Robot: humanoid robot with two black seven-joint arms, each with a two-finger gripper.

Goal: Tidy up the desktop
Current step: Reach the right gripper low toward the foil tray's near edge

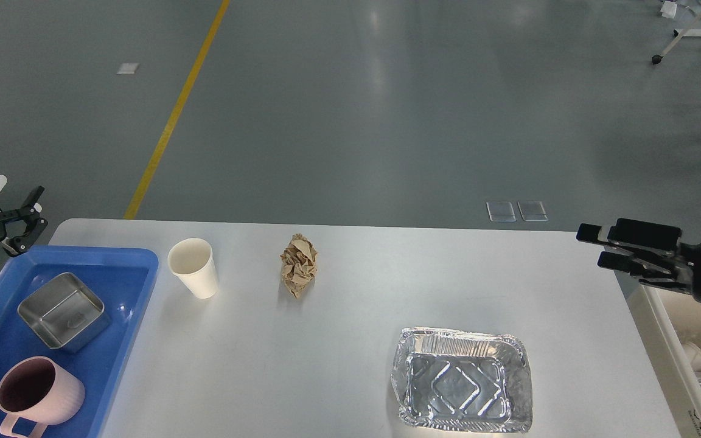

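**A:** Where are my claws? I'm reading this off the head view only.

**B:** Your right claw (pixel 594 247) hangs at the right edge of the surface (pixel 350 340), above the gap toward the bin (pixel 652 316). Fingers lie parallel with a slim gap, nothing between them. Your left claw (pixel 25 216) sits off the far left corner, behind the tray (pixel 137 267), fingers spread and empty.

**A:** And the desk itself?

**B:** It fills the lower half of the view. Loose on it: a paper cup (pixel 193 266) just beside the tray, a crumpled paper wad (pixel 299 264) mid-surface, a foil pan (pixel 463 380) near the front right.

**A:** Risks, as I judge them?

**B:** The cup is light and upright; a sideways brush would probably tip or roll it. The foil pan looks thin, so a hard pinch on its rim could buckle it, or it could skate away. The wad may spring out of a shallow pinch. The tray already holds a steel tin (pixel 63 310) and a pink mug (pixel 39 392), so room there is tight.

**A:** Any writing?

**B:** Faint marks on the left arm's body, too small to read. Nothing else legible.
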